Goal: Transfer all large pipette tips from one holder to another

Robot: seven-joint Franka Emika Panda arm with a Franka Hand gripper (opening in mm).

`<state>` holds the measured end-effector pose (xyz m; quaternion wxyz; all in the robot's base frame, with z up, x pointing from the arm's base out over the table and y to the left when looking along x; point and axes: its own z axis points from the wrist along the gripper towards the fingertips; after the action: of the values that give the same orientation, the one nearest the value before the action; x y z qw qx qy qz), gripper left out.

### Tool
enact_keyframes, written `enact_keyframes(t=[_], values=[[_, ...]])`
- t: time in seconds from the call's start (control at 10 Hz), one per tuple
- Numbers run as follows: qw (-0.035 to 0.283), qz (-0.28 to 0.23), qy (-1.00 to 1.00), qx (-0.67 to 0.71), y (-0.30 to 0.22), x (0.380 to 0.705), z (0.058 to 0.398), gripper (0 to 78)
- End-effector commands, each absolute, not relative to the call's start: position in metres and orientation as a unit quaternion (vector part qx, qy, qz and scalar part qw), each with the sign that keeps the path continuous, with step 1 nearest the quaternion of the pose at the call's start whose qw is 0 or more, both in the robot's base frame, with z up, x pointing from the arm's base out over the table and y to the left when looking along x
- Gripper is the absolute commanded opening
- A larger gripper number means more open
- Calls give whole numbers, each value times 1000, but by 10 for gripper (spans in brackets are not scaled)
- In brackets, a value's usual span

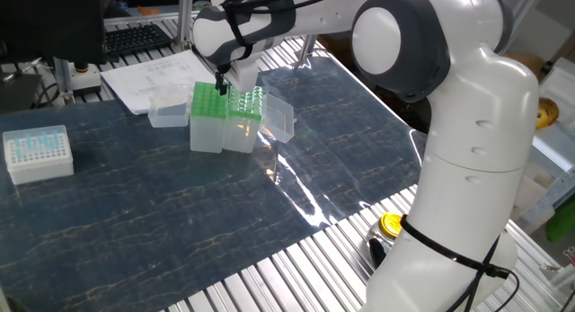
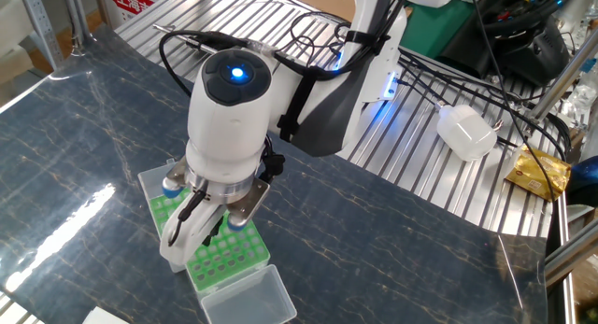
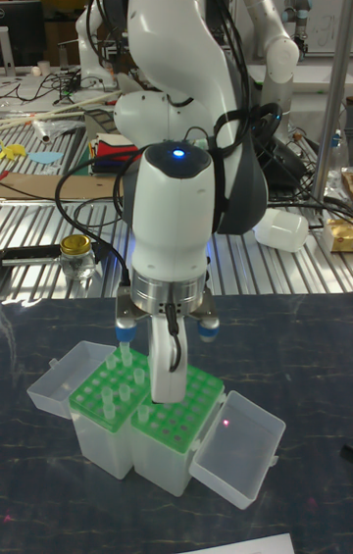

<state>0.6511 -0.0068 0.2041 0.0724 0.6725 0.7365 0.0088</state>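
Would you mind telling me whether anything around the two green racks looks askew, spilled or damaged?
Nothing stands out. Both green racks stand upright side by side with lids open, the large pipette tips sit upright in their holes, and the gripper hangs straight above them. No loose tips lie on the table.

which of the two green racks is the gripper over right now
The green rack with a single tip, beside the clear lid. The gripper sits low over it; the neighbouring rack holds the other large pipette tips.

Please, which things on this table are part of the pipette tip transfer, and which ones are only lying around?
Part of the job:
- large pipette tips
- two green racks, side by side: one, the other
- gripper, above the racks

Only lying around:
- white box of small blue tips
- papers
- keyboard
- yellow-lidded jar
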Motion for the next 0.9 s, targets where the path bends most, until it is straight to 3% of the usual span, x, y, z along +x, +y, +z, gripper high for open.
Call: enact_keyframes(t=[0.1,0.9], values=[[60,-22,735,675,9,655,228,12],[52,-30,751,657,12,655,253,12]])
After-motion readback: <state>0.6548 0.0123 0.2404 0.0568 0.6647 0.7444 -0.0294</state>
